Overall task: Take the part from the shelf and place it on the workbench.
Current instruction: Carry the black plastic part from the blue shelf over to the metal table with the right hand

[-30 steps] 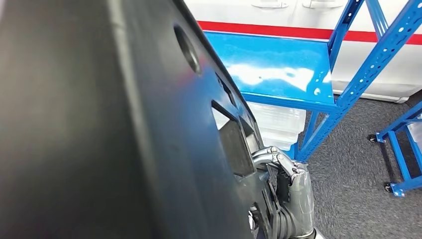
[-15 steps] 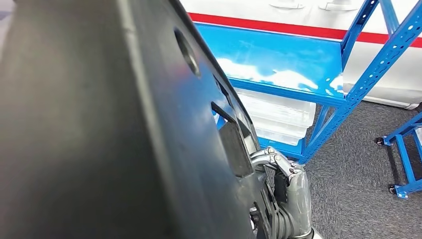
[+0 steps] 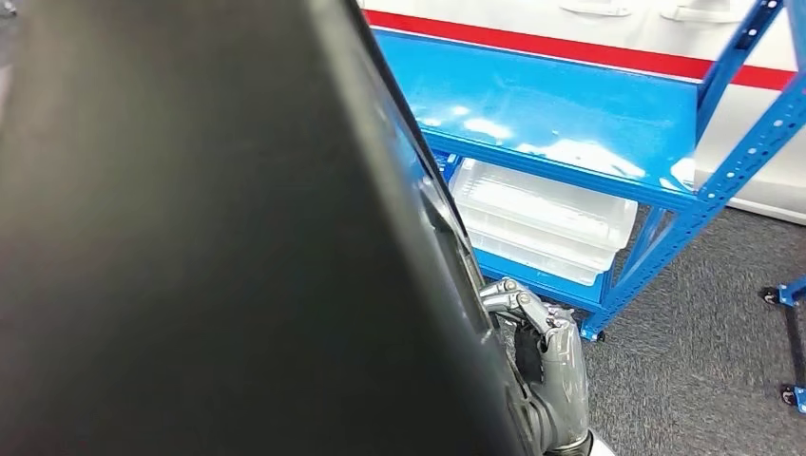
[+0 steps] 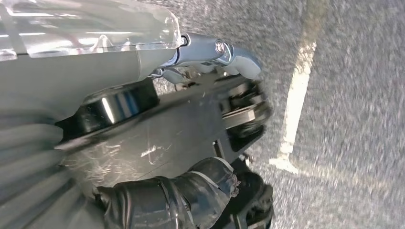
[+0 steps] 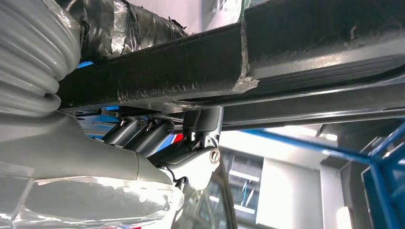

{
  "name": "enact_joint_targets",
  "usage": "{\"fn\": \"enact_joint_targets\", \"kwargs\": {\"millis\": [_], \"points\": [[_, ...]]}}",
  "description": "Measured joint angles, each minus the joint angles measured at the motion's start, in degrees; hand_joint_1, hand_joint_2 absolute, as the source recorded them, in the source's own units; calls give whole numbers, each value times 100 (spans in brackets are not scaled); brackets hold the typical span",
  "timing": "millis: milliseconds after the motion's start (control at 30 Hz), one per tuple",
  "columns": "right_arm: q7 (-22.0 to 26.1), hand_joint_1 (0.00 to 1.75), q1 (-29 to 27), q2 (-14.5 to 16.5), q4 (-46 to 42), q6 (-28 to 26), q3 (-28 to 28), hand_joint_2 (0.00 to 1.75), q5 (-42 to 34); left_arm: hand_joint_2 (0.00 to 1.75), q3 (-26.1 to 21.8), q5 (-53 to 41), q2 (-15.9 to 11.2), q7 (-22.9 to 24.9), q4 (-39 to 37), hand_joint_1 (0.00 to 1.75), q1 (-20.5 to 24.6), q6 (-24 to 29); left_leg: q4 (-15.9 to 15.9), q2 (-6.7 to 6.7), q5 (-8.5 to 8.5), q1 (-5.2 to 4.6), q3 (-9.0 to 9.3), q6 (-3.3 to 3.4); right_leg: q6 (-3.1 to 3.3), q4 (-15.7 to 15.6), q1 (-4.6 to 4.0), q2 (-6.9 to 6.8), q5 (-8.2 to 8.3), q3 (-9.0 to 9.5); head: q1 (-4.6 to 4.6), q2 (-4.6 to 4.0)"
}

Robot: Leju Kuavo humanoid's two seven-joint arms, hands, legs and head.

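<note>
Under blue shelf (image 3: 561,114), clear bins (image 3: 546,214) nested, contents unclear

One black part (image 3: 209,237), one blue shelf (image 3: 570,104) (glossy) — two clear bins (image 3: 546,214)

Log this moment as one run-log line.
phase: carry | black part off blue shelf | right hand grips part edge | left hand grips part | workbench: unseen

Part (image 3: 209,237) at left; shelf (image 3: 570,123) behind, bin (image 3: 542,214) beneath.
</note>
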State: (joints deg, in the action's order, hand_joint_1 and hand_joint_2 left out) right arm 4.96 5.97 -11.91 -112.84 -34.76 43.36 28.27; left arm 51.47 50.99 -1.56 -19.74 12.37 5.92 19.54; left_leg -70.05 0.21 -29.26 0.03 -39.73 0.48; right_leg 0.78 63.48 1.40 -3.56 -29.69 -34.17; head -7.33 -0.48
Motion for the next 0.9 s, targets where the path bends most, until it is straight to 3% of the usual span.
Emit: {"fn": "enact_joint_targets", "kwargs": {"millis": [67,100,133,200,267,333,367,400,433,500,567,633,700,733,800,833,900], "points": [[106,175,6,14,-14,32,0,175,-171,175,0,1,-2,-1,0,0,16,0,713,208,192,-68,388,56,-26,-65,4,-91,17,38,-2,0],[160,175,9,17,-20,48,0,175,-260,175,0,2,-3,-1,0,0,24,0,916,278,223,-112,483,83,-49,-108,9,-133,32,59,-7,0],[210,175,9,18,-24,62,0,175,-338,175,0,3,-7,-2,0,0,27,0,998,291,222,-153,500,106,-79,-156,18,-181,51,81,-9,0],[280,175,14,19,-29,81,0,175,-461,175,0,12,-19,-1,-1,0,4,2,1172,181,309,-179,570,163,-140,-232,33,-242,69,137,-15,0],[309,175,17,19,-36,89,0,175,-520,175,0,19,-27,-1,-2,0,-15,3,1392,82,411,-152,712,220,-166,-100,33,-50,-54,111,-32,0],[315,175,9,17,-39,88,1,175,-544,175,0,22,-29,-1,-2,0,-2,6,1475,-20,460,-133,776,272,-153,488,13,241,-367,-162,-37,0],[316,175,2,16,-40,88,2,175,-550,175,0,27,-30,0,-2,0,7,6,1463,-82,461,-133,769,291,-150,857,3,312,-514,-350,-38,0],[316,175,-5,15,-40,90,2,175,-556,175,0,32,-27,0,-2,0,12,6,1444,-152,450,-133,760,292,-157,1124,-4,337,-576,-500,-27,0],[315,175,-10,15,-40,91,2,175,-560,175,0,37,-22,0,-2,0,11,3,1413,-228,433,-128,754,288,-169,1210,-6,347,-526,-570,-27,0],[315,175,-10,15,-40,99,2,175,-566,175,0,45,-10,0,-2,0,1,1,1302,-382,363,-101,743,252,-201,773,9,399,-142,-418,-25,0],[316,175,-10,15,-40,122,2,175,-567,175,0,52,-5,1,-3,0,3,2,1090,-523,248,-79,656,185,-223,173,55,646,134,-170,-25,0],[321,175,-12,14,-45,155,2,175,-567,175,0,56,-7,1,-4,0,14,5,926,-640,185,-66,524,130,-199,-13,67,811,134,-111,-27,0],[336,175,-3,16,-50,178,2,175,-560,175,-1,60,-18,-1,-5,0,-4,7,895,-723,193,-50,446,103,-142,-19,60,718,135,-125,-28,1],[345,175,6,17,-51,184,2,175,-554,175,-1,61,-21,-1,-6,0,-20,8,862,-664,179,-58,415,80,-112,-31,66,661,138,-113,-33,1],[371,175,15,30,-55,193,3,175,-533,175,-2,62,-24,-2,-7,0,-18,9,519,-384,15,-54,237,15,-73,-71,82,514,139,-73,-103,1],[380,175,17,37,-56,194,4,175,-524,175,-2,63,-14,-2,-7,0,-6,8,184,-224,-125,-44,66,-23,-60,-84,68,435,134,-55,-141,0],[390,175,18,45,-57,205,4,175,-508,175,-2,63,-4,-2,-7,0,13,7,-487,-94,-349,-2,-309,-64,-46,-96,41,269,120,-39,-179,0]]}}
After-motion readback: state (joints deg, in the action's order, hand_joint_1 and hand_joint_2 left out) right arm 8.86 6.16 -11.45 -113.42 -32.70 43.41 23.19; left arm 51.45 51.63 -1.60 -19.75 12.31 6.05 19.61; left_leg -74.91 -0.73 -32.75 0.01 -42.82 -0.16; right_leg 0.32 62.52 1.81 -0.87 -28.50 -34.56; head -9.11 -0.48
